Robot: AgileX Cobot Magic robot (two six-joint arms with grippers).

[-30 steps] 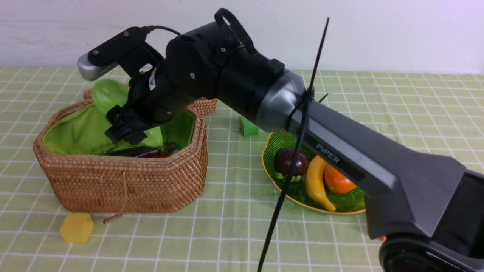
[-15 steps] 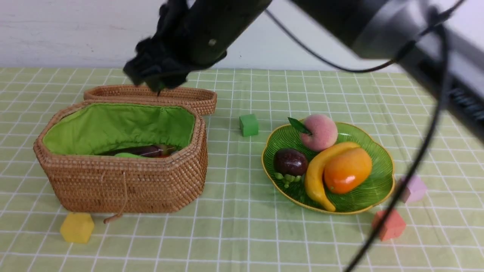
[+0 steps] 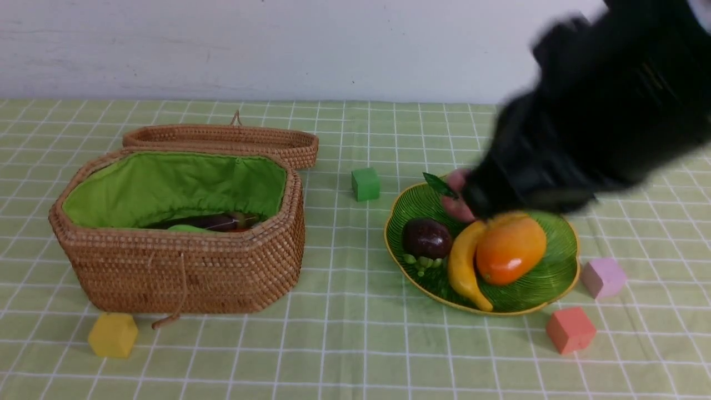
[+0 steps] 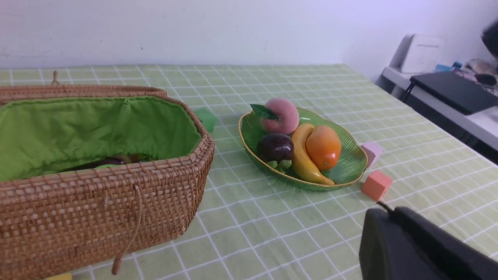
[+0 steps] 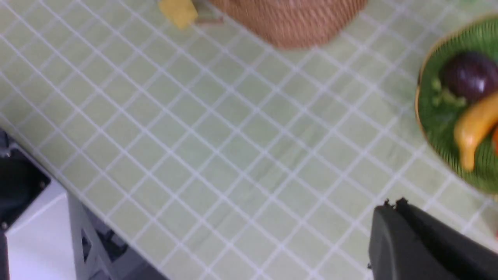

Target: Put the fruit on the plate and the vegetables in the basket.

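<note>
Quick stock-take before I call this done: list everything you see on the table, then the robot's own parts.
basket: one, brown wicker, green lining, lid open behind it, table's left.
eggplant: one, dark purple, low in the basket, partly hidden.
light-green vegetable: one, beside the eggplant, mostly hidden.
plate: one, green with gold rim, table's right.
peach: one, pink, on the plate's far side.
mangosteen: one, dark purple, on the plate.
banana: one, yellow, on the plate.
mango: one, orange, on the plate.
foam cubes: four; green, yellow, pink, red, on the cloth.
right arm: one, black, blurred, above the plate.
</note>
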